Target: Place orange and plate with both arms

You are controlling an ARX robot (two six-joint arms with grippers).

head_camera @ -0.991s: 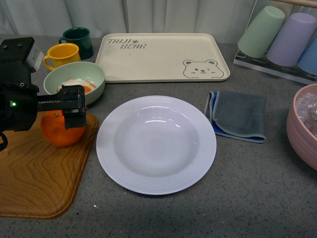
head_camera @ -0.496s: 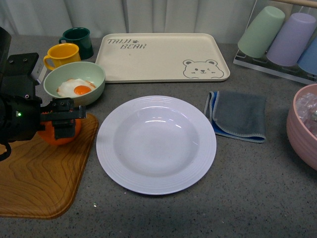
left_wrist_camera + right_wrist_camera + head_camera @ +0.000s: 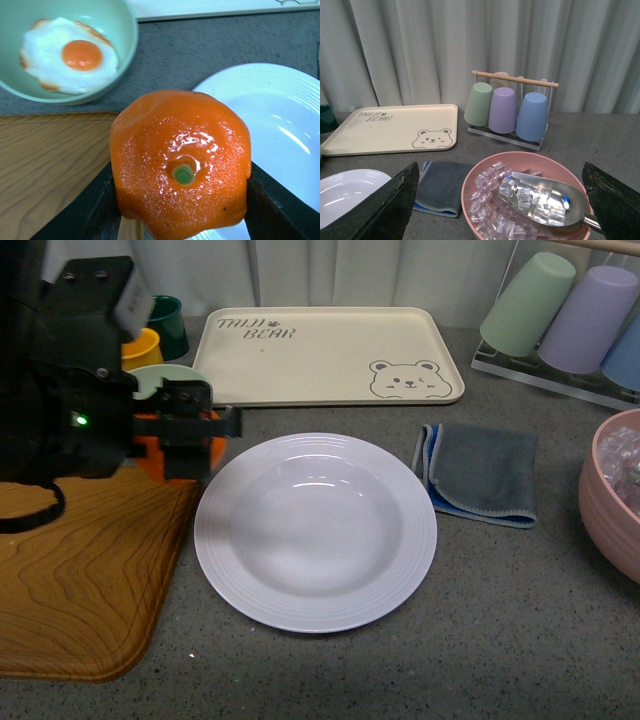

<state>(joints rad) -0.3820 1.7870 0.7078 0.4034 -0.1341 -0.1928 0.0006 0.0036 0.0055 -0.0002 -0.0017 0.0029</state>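
A: Status on the left gripper?
B: Clamped on the orange. The black fingers press it from both sides, jaws about as wide as the fruit. The green stem dot faces the wrist camera.

A: Where's the orange relative to the plate?
B: Just beside the plate's left rim, over the far right corner of the wooden board. The left wrist view shows board under one side of it and plate rim under the other. It's not in the plate. From the front it's mostly hidden behind the gripper, with only orange slivers showing.

A: Is it touching the board?
B: Can't tell from these views.

A: And the plate itself?
B: It lies flat on the grey table, mid-frame in the front view, between the board and a folded grey cloth.

A: Right gripper?
B: Not in the front view. In its own wrist view the jaws are spread wide, holding nothing. The pink bowl sits right in front of it, with ice cubes and a metal scoop inside. The cups hang on their rack behind that.

A: What's next to the orange?
B: A green bowl with a fried egg sits just behind it. A yellow mug and a dark green mug are further back, partly blocked by the arm. The bear tray is behind the plate, apart from it.
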